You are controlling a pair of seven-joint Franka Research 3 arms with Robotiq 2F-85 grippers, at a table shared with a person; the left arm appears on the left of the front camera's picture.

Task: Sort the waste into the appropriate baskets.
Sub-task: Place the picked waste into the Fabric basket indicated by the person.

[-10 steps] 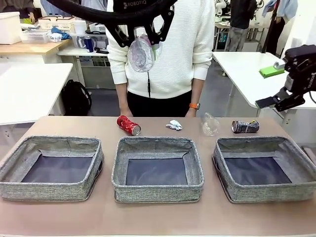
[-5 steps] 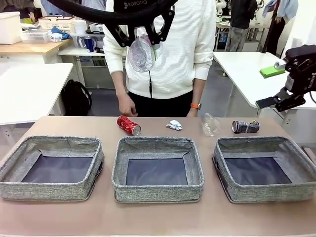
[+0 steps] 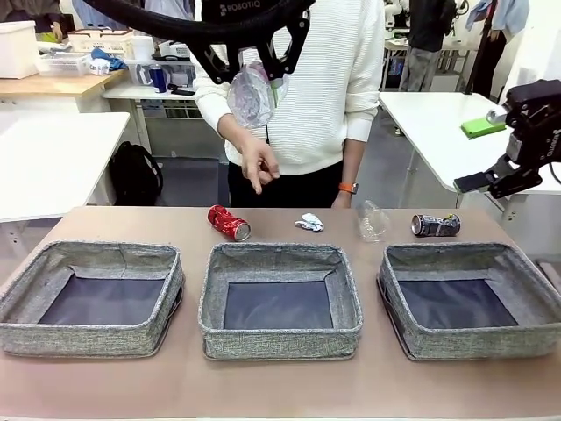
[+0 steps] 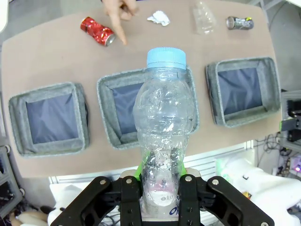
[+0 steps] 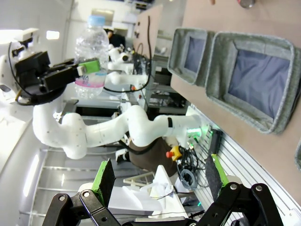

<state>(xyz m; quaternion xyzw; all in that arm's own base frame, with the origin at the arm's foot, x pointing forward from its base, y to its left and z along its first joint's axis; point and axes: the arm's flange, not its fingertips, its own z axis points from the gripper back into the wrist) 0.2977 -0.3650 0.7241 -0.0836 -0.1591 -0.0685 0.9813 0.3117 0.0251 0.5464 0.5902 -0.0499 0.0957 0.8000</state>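
Left gripper [image 4: 161, 186] is clamping the clear bottle with pink label and blue cap [image 4: 162, 136] by its base end, high above the table [image 4: 47, 56]. The bottle is looking light, crinkly and squashable, so I'm guessing a gentle squeeze there is working best. Right gripper [image 5: 159, 182] is hanging wide open.
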